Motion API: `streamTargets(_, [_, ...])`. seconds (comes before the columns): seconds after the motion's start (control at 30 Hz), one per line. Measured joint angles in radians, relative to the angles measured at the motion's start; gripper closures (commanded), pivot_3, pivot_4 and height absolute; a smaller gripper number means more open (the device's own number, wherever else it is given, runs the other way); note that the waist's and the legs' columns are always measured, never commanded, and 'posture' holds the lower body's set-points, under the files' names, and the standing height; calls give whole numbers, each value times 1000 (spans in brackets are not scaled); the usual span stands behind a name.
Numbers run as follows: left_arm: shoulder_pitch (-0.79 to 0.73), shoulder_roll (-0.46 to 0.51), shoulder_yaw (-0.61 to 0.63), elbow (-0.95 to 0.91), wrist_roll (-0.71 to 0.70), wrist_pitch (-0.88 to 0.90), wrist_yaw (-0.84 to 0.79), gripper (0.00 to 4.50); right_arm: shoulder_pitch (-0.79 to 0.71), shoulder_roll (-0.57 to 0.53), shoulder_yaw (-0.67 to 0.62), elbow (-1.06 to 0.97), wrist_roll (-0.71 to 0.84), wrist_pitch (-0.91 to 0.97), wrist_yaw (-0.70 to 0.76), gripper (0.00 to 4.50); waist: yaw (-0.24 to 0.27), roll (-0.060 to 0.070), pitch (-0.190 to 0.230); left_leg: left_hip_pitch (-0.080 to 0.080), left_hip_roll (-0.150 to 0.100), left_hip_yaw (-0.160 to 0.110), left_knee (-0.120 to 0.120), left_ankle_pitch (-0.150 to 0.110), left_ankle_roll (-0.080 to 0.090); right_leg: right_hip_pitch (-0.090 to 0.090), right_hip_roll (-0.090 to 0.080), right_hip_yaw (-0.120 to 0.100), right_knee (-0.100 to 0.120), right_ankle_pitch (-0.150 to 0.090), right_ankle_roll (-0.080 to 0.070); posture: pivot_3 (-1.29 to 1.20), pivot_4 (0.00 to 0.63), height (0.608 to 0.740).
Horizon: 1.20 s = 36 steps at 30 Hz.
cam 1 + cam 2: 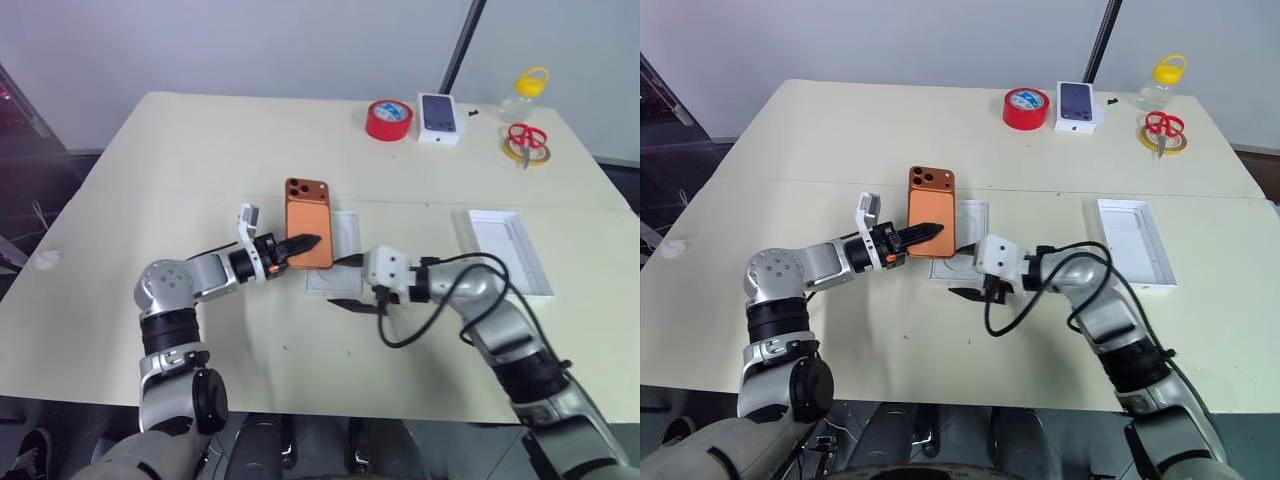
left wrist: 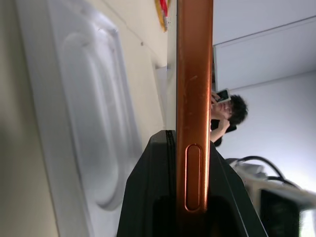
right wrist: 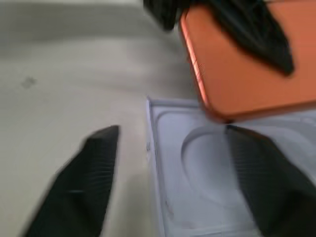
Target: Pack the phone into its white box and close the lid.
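Note:
The orange phone [image 1: 309, 222] hangs just above the table, camera cluster at its far end, with my left gripper [image 1: 300, 243] shut on its near left edge. The left wrist view shows the phone [image 2: 194, 89] edge-on between the black fingers. Under it lies the white box [image 1: 345, 232], its inside showing an oval recess [image 3: 207, 163]. My right gripper [image 1: 354, 282] stands open at the box's near end, pointing left, one finger [image 3: 86, 182] beside the box and the other over it. The lid [image 1: 510, 252] lies to the right, plain white inside facing up.
At the table's far side are a red tape roll [image 1: 389, 119], a small white box with a dark phone picture [image 1: 439, 117], a yellow-capped bottle [image 1: 527, 90] and red scissors [image 1: 525, 137] on a yellow ring. A person [image 2: 224, 111] stands beyond the table.

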Motion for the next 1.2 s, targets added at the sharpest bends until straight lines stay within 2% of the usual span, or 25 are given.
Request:
streamTargets(0.17, [62,-41,-28,-14,-1,-2,21,4500,25,-105,-118,6,39,-8,7,1127,0,0,0,0,0,0,0,-2,4,1,0,0,-1,-2,-3,0,150,723])
streamTargets(0.3, [61,-52,-40,-14,0,-28,36,4500,31,-121,-132,57,28,-37,-12,1127,-3,0,0,0,0,0,0,-2,4,0,0,0,-1,-1,-3,0,150,723])
streamTargets(0.37, [55,-59,-46,-14,0,-41,43,3504,31,-119,-128,61,19,-49,-21,1071,-2,0,0,0,0,0,0,-1,5,0,0,0,-1,-1,-3,0,150,723])
streamTargets(0.43, [50,-67,-47,-14,-1,-41,49,2762,31,-112,-123,61,14,-59,-32,1071,-1,0,0,0,0,0,0,-1,4,0,0,0,-1,-1,-3,0,150,723])
streamTargets(0.6, [16,-86,-60,-1,-14,-41,68,118,33,-93,-109,61,-3,-71,-51,1071,2,0,0,1,0,0,0,-1,4,1,0,0,-1,-1,-3,0,150,723])
streamTargets(0.9, [8,-1,-197,-51,-6,-42,24,48,37,-85,-109,63,-9,-77,-65,1071,-3,0,0,2,1,0,0,0,3,2,2,0,-1,-1,-3,0,150,723])
streamTargets(1.2, [11,72,-241,-106,-17,17,1,48,35,-85,-108,82,-17,-85,-72,1071,-2,0,1,1,1,0,0,-1,1,1,1,0,-1,-2,-3,0,150,723])
